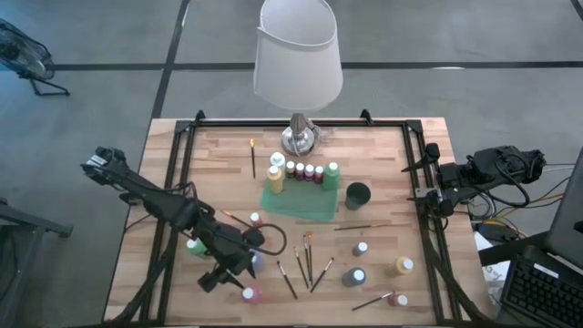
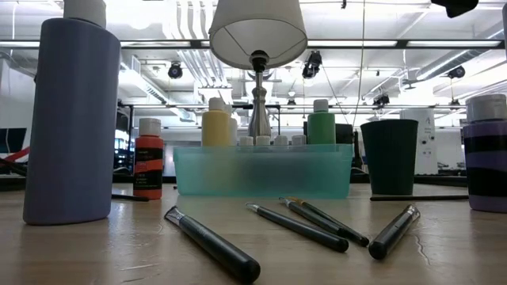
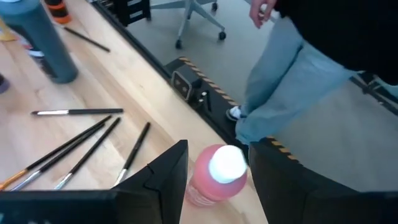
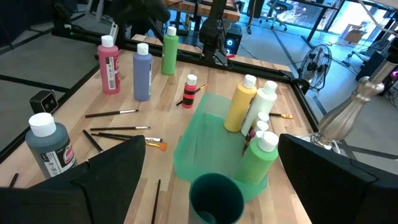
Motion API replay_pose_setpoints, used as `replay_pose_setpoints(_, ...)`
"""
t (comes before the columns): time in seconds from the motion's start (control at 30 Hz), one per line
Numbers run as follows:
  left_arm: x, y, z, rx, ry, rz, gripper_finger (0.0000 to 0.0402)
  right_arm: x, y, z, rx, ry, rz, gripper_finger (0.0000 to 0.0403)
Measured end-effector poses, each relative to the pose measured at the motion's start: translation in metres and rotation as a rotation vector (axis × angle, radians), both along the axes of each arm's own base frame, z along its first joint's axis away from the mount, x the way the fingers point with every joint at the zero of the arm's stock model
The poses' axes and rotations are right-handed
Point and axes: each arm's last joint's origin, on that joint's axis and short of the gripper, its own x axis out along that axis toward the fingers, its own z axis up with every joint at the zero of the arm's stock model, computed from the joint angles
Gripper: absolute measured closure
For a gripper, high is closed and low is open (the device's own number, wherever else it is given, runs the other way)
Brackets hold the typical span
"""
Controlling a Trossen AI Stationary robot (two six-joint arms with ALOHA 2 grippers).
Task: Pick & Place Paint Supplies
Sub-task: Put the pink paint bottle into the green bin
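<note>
text: none legible | bottle labels (image 4: 111, 67) – print too small to read | signs: none

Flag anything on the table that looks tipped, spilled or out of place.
No spill or damage shows. One small red bottle stands upright near the green tray, and the other bottles stand upright too. Paintbrushes lie scattered loose across the table.

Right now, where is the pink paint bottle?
In the high view the pink paint bottle stands at the table's near edge, left of centre, just below the left gripper. The left wrist view shows it between that gripper's fingers.
</note>
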Motion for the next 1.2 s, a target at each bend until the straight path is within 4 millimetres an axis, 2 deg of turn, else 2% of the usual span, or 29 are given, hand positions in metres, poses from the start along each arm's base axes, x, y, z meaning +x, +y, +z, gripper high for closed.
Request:
replay_pose_setpoints(0.3, 0.01, -0.004, -0.014, 0.045, 0.041, 0.056, 0.0227, 0.0, 0.0, 0.0, 0.0, 0.0, 0.0, 0.0039)
replay_pose_setpoints(0.4, 0.017, -0.007, -0.007, -0.015, -0.044, 0.082, 0.0228, 0.0, 0.0, 0.0, 0.0, 0.0, 0.0, 0.0039)
replay_pose_setpoints(0.57, 0.026, -0.009, 0.015, -0.202, -0.162, 0.244, 0.023, 0.0, 0.0, 0.0, 0.0, 0.0, 0.0, 0.0039)
replay_pose_setpoints(0.77, 0.014, -0.008, 0.009, -0.1, -0.089, 0.209, 0.023, 0.0, 0.0, 0.0, 0.0, 0.0, 0.0, 0.0039)
replay_pose_setpoints(0.97, 0.0, -0.024, -0.005, 0.01, 0.001, 0.152, 0.0249, 0.0, 0.0, 0.0, 0.0, 0.0, 0.0, 0.0039)
replay_pose_setpoints(1.07, -0.001, -0.027, -0.009, 0.007, 0.027, 0.164, 0.0258, 0.0, 0.0, 0.0, 0.0, 0.0, 0.0, 0.0039)
replay_pose_setpoints(1.2, 0.0, -0.026, -0.008, -0.038, 0.068, 0.264, 0.0254, 0.0, 0.0, 0.0, 0.0, 0.0, 0.0, 0.0039)
